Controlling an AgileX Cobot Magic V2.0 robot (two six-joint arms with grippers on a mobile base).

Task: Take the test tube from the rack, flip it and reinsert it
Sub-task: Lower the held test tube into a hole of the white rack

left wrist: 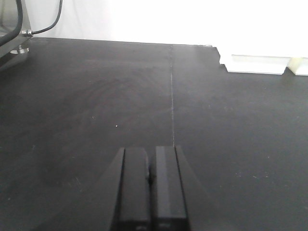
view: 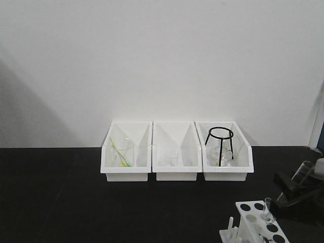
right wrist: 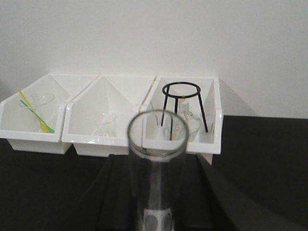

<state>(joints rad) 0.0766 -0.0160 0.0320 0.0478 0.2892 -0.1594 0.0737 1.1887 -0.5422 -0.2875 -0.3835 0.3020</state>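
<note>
My right gripper (right wrist: 156, 162) is shut on the test tube (right wrist: 155, 144), a clear glass tube lying between the jaws with its open rim pointing up and back toward the wrist camera. In the front view this gripper (view: 296, 190) is at the far right, holding the tube (view: 304, 172) tilted, up and to the right of the white rack (view: 255, 223). Another clear tube (view: 267, 208) stands in a rack hole. The rack's holes show through the glass in the right wrist view (right wrist: 156, 220). My left gripper (left wrist: 150, 166) is shut and empty above the black table.
Three white storage bins (view: 177, 172) stand in a row at the back against the wall: the left one holds a beaker (view: 123, 152) with a yellow-green stick, the middle one a small beaker (view: 170, 158), the right one a black wire tripod (view: 220, 144). The table (view: 61, 202) is black.
</note>
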